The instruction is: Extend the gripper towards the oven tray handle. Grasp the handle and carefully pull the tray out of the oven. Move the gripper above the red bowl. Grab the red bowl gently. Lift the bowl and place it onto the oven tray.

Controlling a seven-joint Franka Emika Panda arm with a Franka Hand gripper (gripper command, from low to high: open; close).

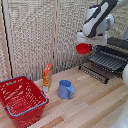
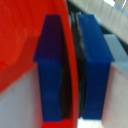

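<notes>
The claw [image 1: 84, 44] is pinching the red bowl [image 1: 83, 48] by its rim, blue fingertips [image 2: 50, 70] on either side of the wall. The bowl is in the air, off the surface [image 1: 85, 107], just beside the pulled-out tray [image 1: 107, 61] of the oven [image 1: 120, 47].

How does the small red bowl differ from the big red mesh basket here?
The small round red bowl hangs in the air, clamped by its rim in the gripper; the big red mesh basket sits on the wooden table. The bowl is solid-walled, the basket open mesh with a blue rim. Both are bright red.
</notes>
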